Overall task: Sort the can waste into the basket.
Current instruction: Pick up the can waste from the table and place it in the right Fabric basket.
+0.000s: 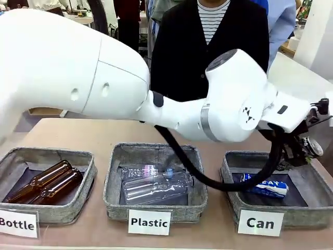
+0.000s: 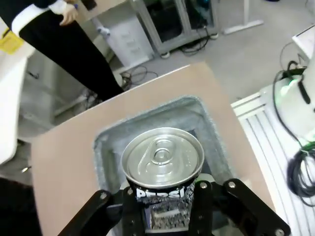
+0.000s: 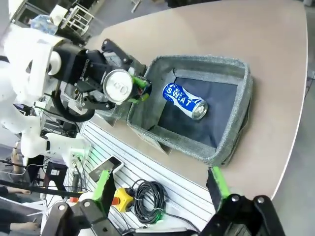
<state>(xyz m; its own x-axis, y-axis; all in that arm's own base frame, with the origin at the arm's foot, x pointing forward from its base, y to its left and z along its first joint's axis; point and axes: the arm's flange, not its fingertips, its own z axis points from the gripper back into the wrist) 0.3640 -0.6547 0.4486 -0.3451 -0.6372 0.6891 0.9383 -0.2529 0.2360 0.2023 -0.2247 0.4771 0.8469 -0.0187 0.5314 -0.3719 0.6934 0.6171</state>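
Observation:
My left gripper [image 1: 303,152] reaches across to the right side and hangs over the far right corner of the grey "Can" basket [image 1: 232,183]. It is shut on the silver-topped Pepsi can [image 2: 163,160], whose lid [image 3: 117,85] faces the right wrist camera. In the left wrist view the can hangs over the basket's inside. The blue "SWEAT" can [image 1: 265,187] lies on its side on the dark liner [image 3: 216,105]. My right gripper [image 3: 160,189] is open and holds nothing. It hovers off the table's edge, well back from the basket.
The "Plastic" bin [image 1: 115,179] in the middle holds clear bottles, and the "Bottle" bin [image 1: 88,177] at the left holds brown glass bottles. My left arm's black cable [image 1: 208,179] droops over the Plastic bin. A person in a dark cardigan [image 1: 179,57] stands across the table. Coiled cables [image 3: 147,201] lie beside the table.

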